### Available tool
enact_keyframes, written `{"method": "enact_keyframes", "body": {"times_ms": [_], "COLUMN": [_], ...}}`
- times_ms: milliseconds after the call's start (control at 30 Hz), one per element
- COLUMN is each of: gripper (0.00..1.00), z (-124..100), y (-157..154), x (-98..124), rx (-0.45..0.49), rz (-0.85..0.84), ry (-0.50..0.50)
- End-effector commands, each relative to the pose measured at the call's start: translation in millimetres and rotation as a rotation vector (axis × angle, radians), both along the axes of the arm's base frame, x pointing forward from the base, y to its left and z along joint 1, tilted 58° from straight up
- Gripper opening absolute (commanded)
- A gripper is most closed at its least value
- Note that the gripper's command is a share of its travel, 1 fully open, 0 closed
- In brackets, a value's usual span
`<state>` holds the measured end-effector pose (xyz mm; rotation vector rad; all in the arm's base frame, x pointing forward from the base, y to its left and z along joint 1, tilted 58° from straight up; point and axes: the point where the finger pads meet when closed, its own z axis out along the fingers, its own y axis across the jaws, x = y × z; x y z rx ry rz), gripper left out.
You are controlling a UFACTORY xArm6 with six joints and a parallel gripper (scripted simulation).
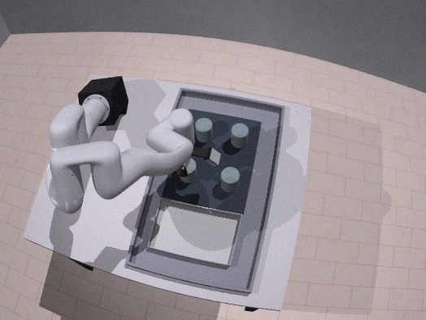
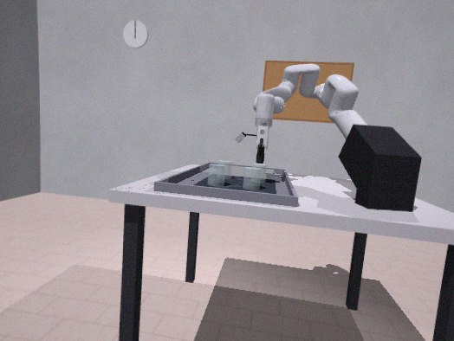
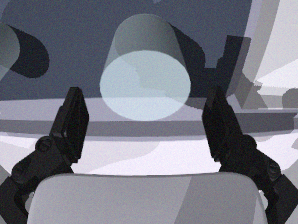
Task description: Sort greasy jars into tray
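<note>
Four pale glass jars stand mouth down on the dark drying mat (image 1: 210, 166): two at the back (image 1: 203, 129) (image 1: 239, 135), one at the front right (image 1: 230, 179) and one at the front left (image 1: 189, 167). My gripper (image 1: 184, 170) is open and empty, hovering just above the front-left jar. In the wrist view that jar (image 3: 147, 70) lies ahead between and beyond my spread fingers; another jar (image 3: 7, 50) shows at the left edge. In the side view the gripper (image 2: 260, 157) hangs just over the jars (image 2: 253, 176). The pale tray (image 1: 195, 236) beside the mat holds nothing.
A raised grey rim (image 1: 266, 195) encloses mat and tray on the steel table top. The arm's black base box (image 1: 105, 97) stands at the table's back left corner. A small camera bracket (image 1: 212, 155) sticks out from the wrist over the mat's middle.
</note>
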<state>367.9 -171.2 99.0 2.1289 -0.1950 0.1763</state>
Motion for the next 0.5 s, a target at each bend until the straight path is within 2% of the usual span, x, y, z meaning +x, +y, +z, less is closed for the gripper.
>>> {"method": "enact_keyframes", "body": {"times_ms": [0,467], "gripper": [1.0,1.0], "z": [-1.9,-15.2], "y": [-3.2,-24.3], "x": [1.3,2.7], "rx": [0.0,0.0], "rz": [0.002,0.002], "ry": [-0.002,-0.002]}}
